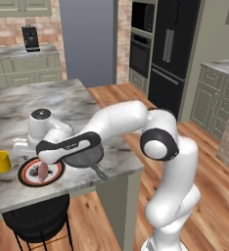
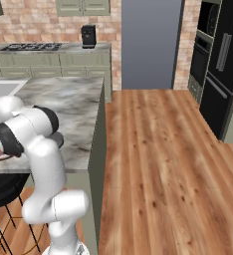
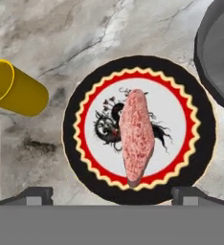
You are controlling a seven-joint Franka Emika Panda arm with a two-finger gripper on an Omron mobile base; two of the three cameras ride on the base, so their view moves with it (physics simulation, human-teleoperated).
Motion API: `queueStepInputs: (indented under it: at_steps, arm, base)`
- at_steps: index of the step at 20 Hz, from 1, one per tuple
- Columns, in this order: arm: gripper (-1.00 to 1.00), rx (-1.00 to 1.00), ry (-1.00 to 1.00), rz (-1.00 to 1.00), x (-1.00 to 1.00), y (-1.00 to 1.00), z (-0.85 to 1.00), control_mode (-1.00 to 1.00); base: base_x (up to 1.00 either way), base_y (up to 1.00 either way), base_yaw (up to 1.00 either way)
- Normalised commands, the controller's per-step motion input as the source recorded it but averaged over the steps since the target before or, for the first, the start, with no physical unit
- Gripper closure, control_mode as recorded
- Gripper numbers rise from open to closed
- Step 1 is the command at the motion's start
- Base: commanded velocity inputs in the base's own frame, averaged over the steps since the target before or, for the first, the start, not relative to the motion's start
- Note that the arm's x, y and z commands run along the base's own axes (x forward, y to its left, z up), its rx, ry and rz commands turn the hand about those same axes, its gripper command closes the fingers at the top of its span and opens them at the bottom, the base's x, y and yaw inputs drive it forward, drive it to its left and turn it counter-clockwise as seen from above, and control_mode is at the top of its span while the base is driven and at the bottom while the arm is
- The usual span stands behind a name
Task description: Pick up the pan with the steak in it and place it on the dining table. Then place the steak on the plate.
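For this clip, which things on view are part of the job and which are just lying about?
Part of the job:
- flat reddish-pink raw steak, lying on the plate
- round red-rimmed patterned plate
- round dark grey frying pan, beside the plate
- grey-white marbled dining table

Just lying about:
- yellow cup
- black round stool

The white arm is rising from the base, bending at its dark elbow and reaching left and forward. The wrist is pointing the gripper (image 3: 112, 194) straight down, its two dark fingertips (image 3: 37, 195) standing wide apart, gripping nothing.
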Motion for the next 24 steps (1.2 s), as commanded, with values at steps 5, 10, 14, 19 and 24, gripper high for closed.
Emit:
queueStepInputs:
  at_steps: [5, 10, 14, 19, 24]
  arm:
    - [-1.0, 0.07, -0.07, -0.06, -0.33, -0.25, 0.07, -1.0]
    - [-1.0, 0.18, -0.29, -0.03, -0.64, -0.42, 0.08, -1.0]
    - [-1.0, 0.22, -0.26, -0.02, -0.36, -0.71, 0.0, -1.0]
    - [-1.0, 0.27, -0.25, -0.02, -0.39, -0.68, 0.01, -1.0]
    - [-1.0, 0.29, -0.21, -0.04, -0.15, -0.81, -0.09, -1.0]
  base:
    - [0.0, 0.0, 0.0]
    - [0.0, 0.0, 0.0]
    - [0.0, 0.0, 0.0]
    - [0.0, 0.0, 0.0]
    - [0.0, 0.0, 0.0]
